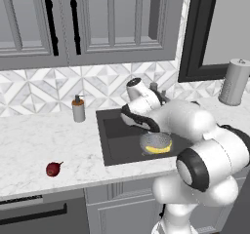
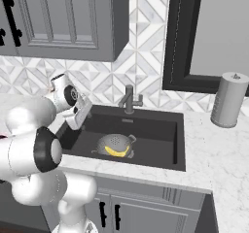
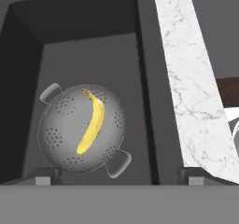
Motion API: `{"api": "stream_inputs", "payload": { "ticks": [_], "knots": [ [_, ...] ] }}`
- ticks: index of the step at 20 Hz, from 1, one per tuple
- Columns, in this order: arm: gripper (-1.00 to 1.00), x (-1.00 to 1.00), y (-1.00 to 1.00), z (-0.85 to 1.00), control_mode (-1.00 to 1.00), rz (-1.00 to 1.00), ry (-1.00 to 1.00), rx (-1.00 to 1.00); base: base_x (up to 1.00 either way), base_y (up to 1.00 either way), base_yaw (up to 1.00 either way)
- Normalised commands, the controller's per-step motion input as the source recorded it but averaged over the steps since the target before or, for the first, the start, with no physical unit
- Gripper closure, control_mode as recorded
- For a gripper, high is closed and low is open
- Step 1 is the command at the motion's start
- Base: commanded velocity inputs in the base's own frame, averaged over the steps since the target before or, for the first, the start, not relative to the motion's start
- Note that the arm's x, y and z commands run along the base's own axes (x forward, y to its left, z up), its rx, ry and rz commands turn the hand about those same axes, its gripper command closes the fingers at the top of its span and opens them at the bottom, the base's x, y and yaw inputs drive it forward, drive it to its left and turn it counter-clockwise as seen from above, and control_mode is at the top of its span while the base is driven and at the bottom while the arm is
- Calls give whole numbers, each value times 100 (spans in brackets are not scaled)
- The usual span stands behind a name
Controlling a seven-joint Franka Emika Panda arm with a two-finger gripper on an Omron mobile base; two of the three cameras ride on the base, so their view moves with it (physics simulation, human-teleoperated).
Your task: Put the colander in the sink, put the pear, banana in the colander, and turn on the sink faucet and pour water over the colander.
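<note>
The pincer [image 3: 116,181] hangs wide open and empty above the sink [image 1: 114,150], where the banana [image 3: 92,123] lies in the colander [image 3: 65,139]. The pear [image 1: 53,168] sits on the counter [image 1: 29,140], toward eight o'clock from the pincer in the left base view, well apart.

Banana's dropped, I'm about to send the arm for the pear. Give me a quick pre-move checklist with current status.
1. Round grey perforated metal colander sits inside the dark rectangular sink: ok.
2. Curved yellow banana lies in the colander: ok.
3. Two-finger gripper is open and holds nothing: ok.
4. Small dark red pear is in the colander: not ok; it lies on the white marble counter, left of the sink.
5. Path to the pear: grey soap dispenser with brown pump stands further back, apart from it: ok.
6. Dark grey metal faucet running: not ok, no water visible.
</note>
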Motion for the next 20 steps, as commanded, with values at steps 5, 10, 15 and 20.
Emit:
{"api": "stream_inputs", "payload": {
  "ticks": [5,10,15,20],
  "knots": [
    [-100,-97,57,56,-100,49,4,-11,0,0,0],
    [-100,-100,45,41,-100,58,0,-5,0,0,0],
    [-100,-81,46,41,-100,39,3,5,0,0,0],
    [-100,-36,48,26,-100,22,0,14,0,0,0]
  ]
}}
